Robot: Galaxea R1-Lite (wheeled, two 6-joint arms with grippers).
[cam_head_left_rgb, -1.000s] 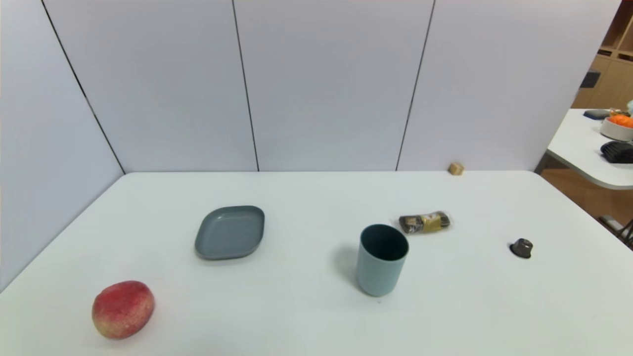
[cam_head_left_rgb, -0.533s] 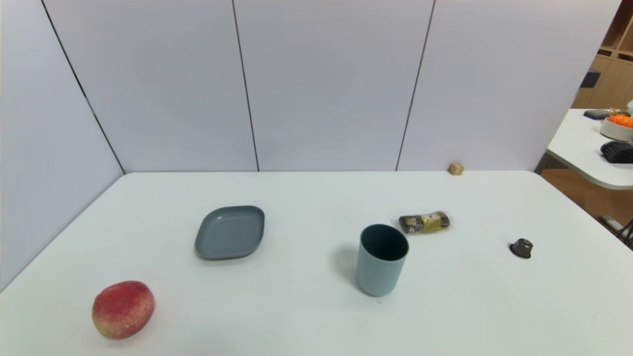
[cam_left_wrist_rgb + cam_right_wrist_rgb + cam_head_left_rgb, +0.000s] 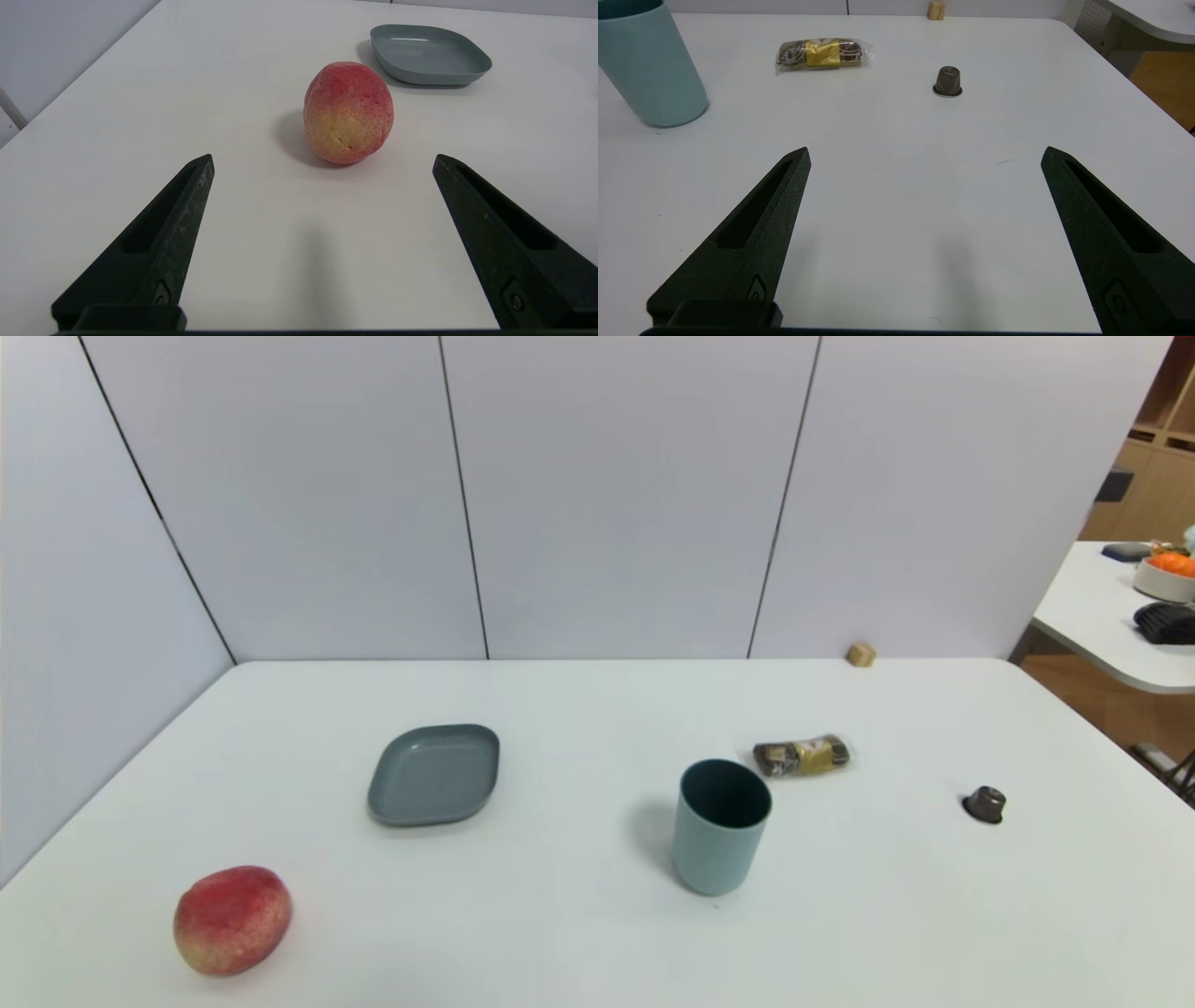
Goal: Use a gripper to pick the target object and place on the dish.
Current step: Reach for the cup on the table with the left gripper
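The target object, a tall light blue-grey cup (image 3: 720,828) with a dark teal inside, stands upright right of the table's middle; its side (image 3: 649,70) also shows in the right wrist view. The dish (image 3: 435,774), a shallow grey-blue rounded-square plate, lies empty to the cup's left and appears as the dish (image 3: 429,54) in the left wrist view. Neither arm shows in the head view. My left gripper (image 3: 322,158) stands open low over the table near the front, short of the fruit. My right gripper (image 3: 925,151) is open over bare table, the cup off to one side.
A red-yellow fruit (image 3: 232,919) rests at the front left. A wrapped brown-gold snack (image 3: 802,755) lies just behind the cup. A small dark capsule (image 3: 985,804) sits to the right and a wooden block (image 3: 861,654) at the back wall. White panels close the back and left.
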